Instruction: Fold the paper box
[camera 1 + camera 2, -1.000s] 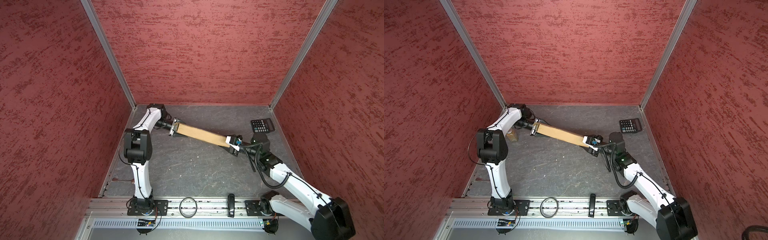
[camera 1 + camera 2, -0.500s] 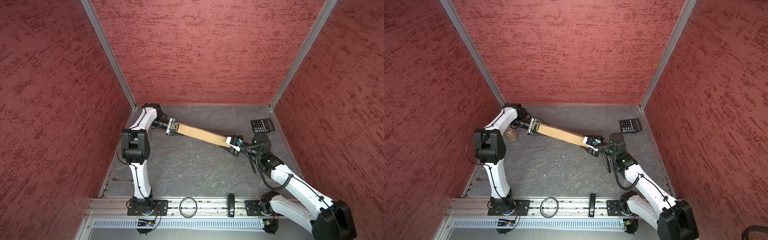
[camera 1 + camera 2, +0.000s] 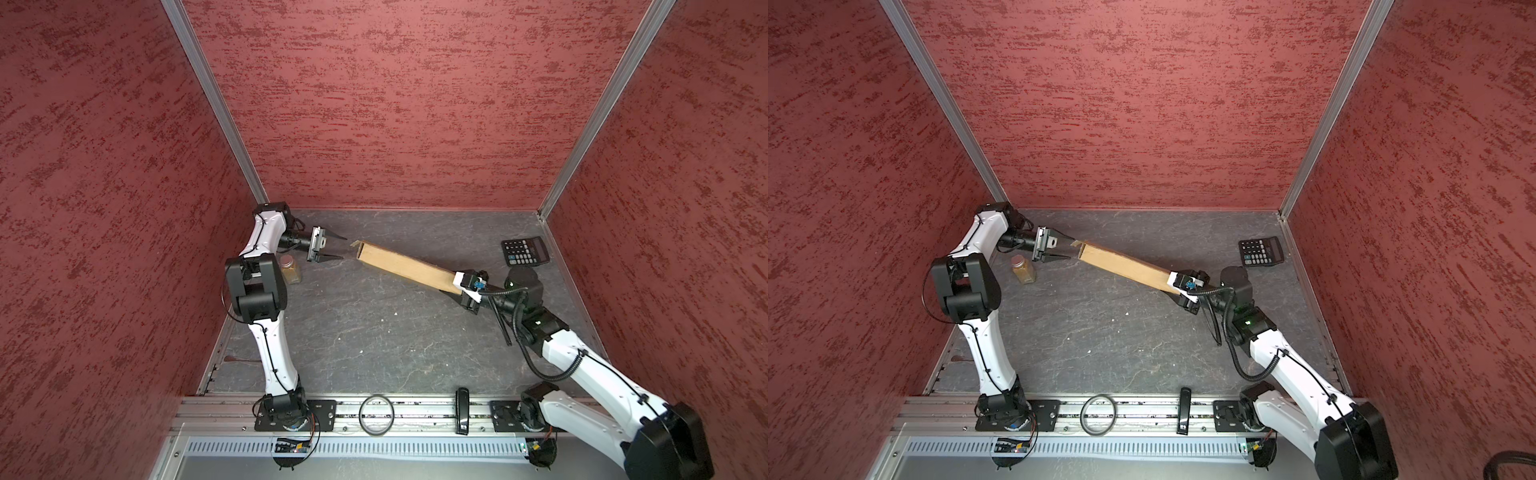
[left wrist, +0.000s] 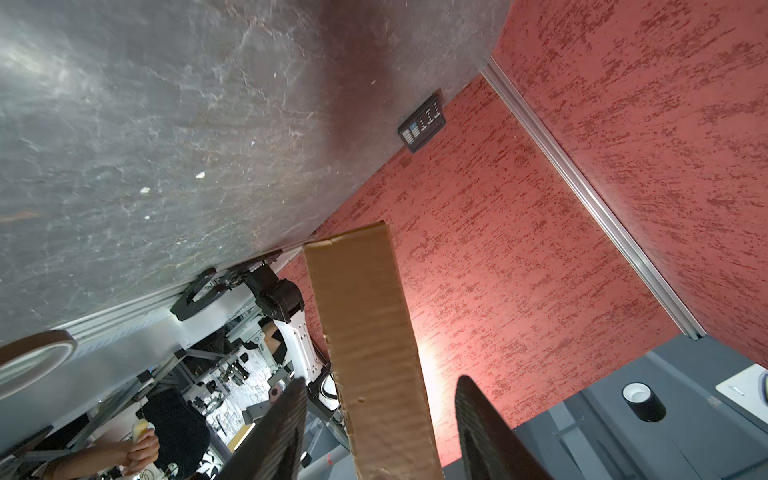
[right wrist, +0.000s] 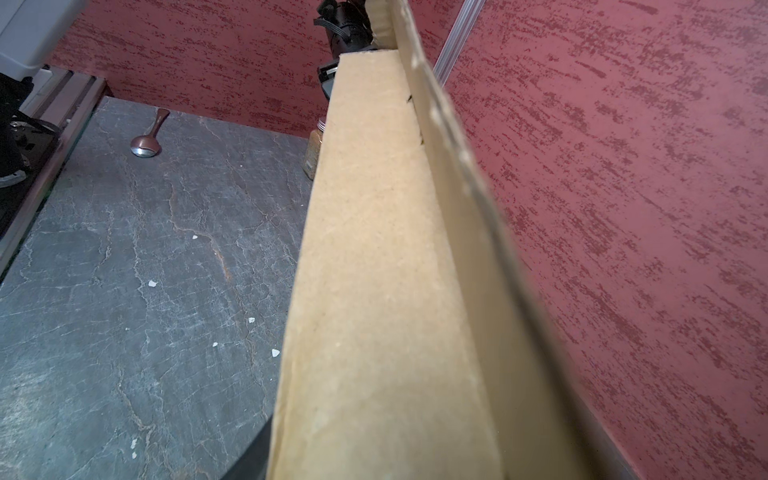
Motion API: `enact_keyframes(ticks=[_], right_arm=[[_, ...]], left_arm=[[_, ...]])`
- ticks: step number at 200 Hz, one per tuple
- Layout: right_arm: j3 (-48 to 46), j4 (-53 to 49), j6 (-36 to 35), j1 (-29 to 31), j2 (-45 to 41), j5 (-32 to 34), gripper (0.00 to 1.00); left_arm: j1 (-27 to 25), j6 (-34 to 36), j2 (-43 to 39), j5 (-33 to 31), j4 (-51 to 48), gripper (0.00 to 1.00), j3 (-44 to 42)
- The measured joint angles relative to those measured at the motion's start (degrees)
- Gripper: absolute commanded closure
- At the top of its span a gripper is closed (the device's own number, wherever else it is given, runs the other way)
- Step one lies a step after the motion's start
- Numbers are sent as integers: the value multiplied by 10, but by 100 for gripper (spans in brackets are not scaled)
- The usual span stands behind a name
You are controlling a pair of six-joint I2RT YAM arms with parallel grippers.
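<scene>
The paper box (image 3: pixel 407 266) is folded into a long, shallow brown cardboard shape and is held on edge, slanting across the grey slate tabletop (image 3: pixel 374 332). One end is near the black calculator (image 3: pixel 525 251) and the other is well apart from it. At the end near the calculator, the right gripper (image 3: pixel 457 284) is clamped on the cardboard. Past the far end, the left gripper (image 3: pixel 344 248) has its jaws spread and grips nothing. In a top view its tips are just beside the box's end flap. In the left wrist view the cardboard (image 4: pixel 370 332) shows between the dark fingers (image 4: pixel 282 428), touching neither. A spice jar (image 3: pixel 290 269) stands farther still from the calculator, beside the left arm.
</scene>
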Motion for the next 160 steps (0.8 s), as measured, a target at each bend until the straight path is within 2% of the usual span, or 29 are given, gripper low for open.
enact_keyframes(ticks=[23,67,81,101,123,141,160], right_arm=[[-8,2,10,0,10,1,60],[-42,32,57,0,32,7,60],[-51,41,73,0,40,6,60],[-52,52,94,0,55,3,61],[-52,57,112,0,66,-1,62],[-52,53,124,0,68,-5,62],[-49,43,133,0,68,-7,62]], left_arm=[[4,1,30,-17,1,45,67],[32,-21,112,-67,7,48,302],[40,-41,115,-80,14,49,341],[43,-80,90,-103,48,50,340],[31,-108,32,-133,127,49,292],[7,-103,-15,-162,176,49,264],[-29,-68,-59,-194,214,49,241]])
